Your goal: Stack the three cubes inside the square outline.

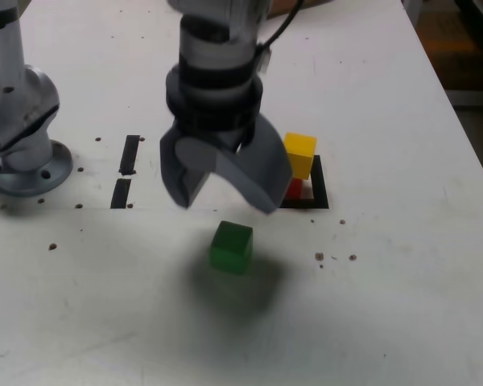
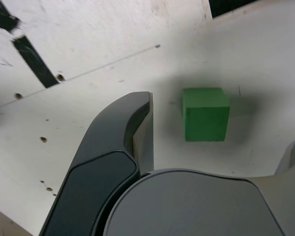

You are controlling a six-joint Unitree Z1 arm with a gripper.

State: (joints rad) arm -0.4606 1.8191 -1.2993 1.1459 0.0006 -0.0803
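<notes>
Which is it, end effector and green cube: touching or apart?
Apart: the wrist view shows bare table between the end effector's open jaws and the green cube.

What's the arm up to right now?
The gripper stands open and empty above the green cube, with its jaws to either side of the cube in the wrist view. It looks lined up to pick that cube next. The yellow cube sits on the red cube within the black square outline, partly hidden by the gripper in the exterior view. The green cube lies outside the outline, so the three-cube stack isn't finished.
</notes>
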